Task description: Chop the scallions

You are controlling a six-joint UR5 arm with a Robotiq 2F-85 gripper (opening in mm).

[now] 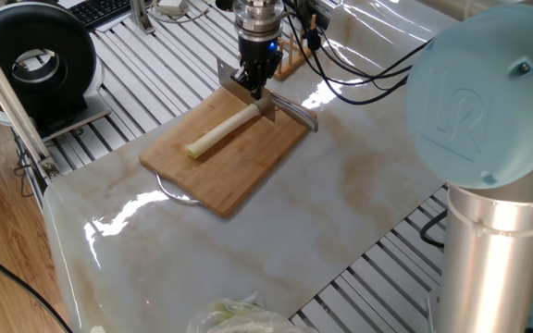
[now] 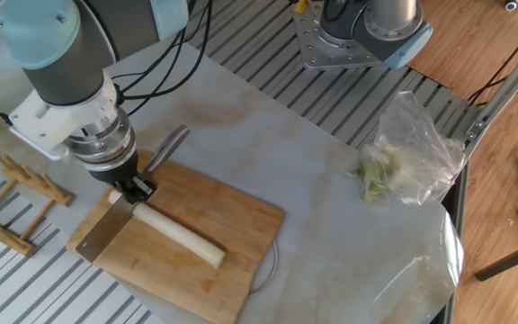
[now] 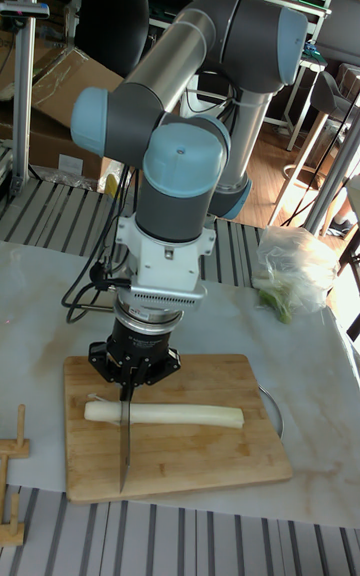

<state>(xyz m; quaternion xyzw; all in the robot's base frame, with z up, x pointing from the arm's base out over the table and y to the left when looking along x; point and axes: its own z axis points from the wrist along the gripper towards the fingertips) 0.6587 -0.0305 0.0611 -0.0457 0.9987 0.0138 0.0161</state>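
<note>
One whole scallion [image 1: 222, 128] [image 2: 178, 234] [image 3: 170, 415], a pale stalk with a greenish tip, lies across the bamboo cutting board [image 1: 239, 171] [image 2: 241, 220] [image 3: 200, 461]. My gripper [image 1: 253, 85] [image 2: 131, 187] [image 3: 130, 376] hangs straight down over the stalk's white end, shut on a knife. The knife's flat blade [image 2: 104, 230] [image 3: 124, 446] stands on edge across the stalk near that end, and its metal handle [image 1: 294, 109] [image 2: 167, 147] sticks out past the board. The stalk shows no cut pieces.
A clear plastic bag of leafy greens [image 2: 403, 157] [image 3: 295, 276] [image 1: 234, 316] lies on the marble top away from the board. A wooden rack [image 2: 16, 202] [image 1: 290, 57] stands beside the board. A black round device [image 1: 35, 60] sits off the table corner.
</note>
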